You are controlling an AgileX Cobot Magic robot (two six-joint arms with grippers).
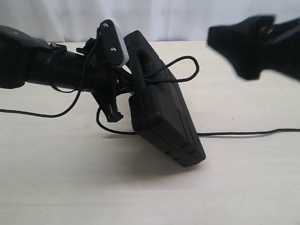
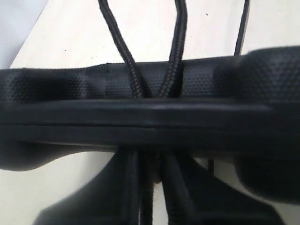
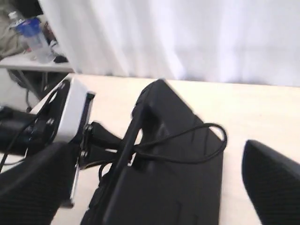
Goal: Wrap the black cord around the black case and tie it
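Observation:
The black case (image 1: 164, 117) stands tilted on one corner on the pale table (image 1: 140, 187), its handle edge uppermost. My left gripper (image 1: 131, 89) is shut on that handle edge. In the left wrist view the left gripper (image 2: 157, 161) clamps the case (image 2: 140, 117) with two strands of the black cord (image 2: 126, 56) running between the fingers. The cord forms a loop (image 1: 196, 70) over the case's upper face and trails right along the table. My right gripper (image 1: 220, 42) hovers open and blurred at the upper right, apart from the case. In the right wrist view the right gripper (image 3: 150, 197) stands wide above the case (image 3: 173, 187) and the cord loop (image 3: 225, 138).
A white curtain (image 1: 187, 18) hangs behind the table's far edge. A thin black line (image 1: 28, 112) lies on the table under the left arm. A side table with a water bottle (image 3: 29, 33) stands beyond the far left corner.

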